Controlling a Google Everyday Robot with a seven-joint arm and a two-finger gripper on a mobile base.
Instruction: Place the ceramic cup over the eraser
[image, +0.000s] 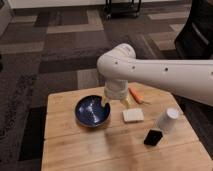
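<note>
The small white ceramic cup (167, 120) stands on the right side of the wooden table (80, 150), leaning slightly. The flat white eraser (133, 115) lies near the table's middle, left of the cup. My gripper (116, 103) hangs from the big white arm (165, 72) between the blue bowl and the eraser, above the table. Its two yellowish fingertips (106, 102) are spread apart with nothing between them. The cup is well to the right of the gripper.
A dark blue bowl (92, 111) sits left of the eraser. An orange carrot-like piece (136, 95) lies behind the eraser. A small black object (153, 137) stands in front of the cup. Carpet floor surrounds the table.
</note>
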